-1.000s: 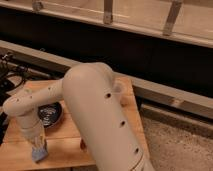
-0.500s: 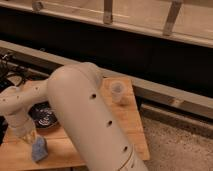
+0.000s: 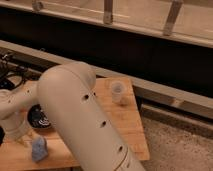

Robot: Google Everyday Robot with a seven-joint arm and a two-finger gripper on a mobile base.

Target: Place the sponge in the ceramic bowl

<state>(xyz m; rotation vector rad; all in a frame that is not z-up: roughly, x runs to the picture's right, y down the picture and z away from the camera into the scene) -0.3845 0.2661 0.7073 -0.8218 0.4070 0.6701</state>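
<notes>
The light-blue sponge (image 3: pixel 39 148) is at the front left of the wooden table (image 3: pixel 125 125). Just behind it lies the black ceramic bowl (image 3: pixel 41 120), half hidden by my arm. My gripper (image 3: pixel 29 140) hangs at the end of the white wrist, right beside the sponge's upper left and in front of the bowl. It does not touch the sponge. The thick white arm crosses the middle of the view and hides much of the table.
A small translucent plastic cup (image 3: pixel 117 92) stands at the table's back right. Dark cables (image 3: pixel 10 75) lie beyond the table's left end. A dark wall with a metal rail (image 3: pixel 165 95) runs behind, and speckled floor (image 3: pixel 180 145) lies to the right.
The arm's big link has swung left and toward the camera, uncovering the plastic cup. The sponge stays at nearly the same spot by the bowl, but the gripper has opened and moved left.
</notes>
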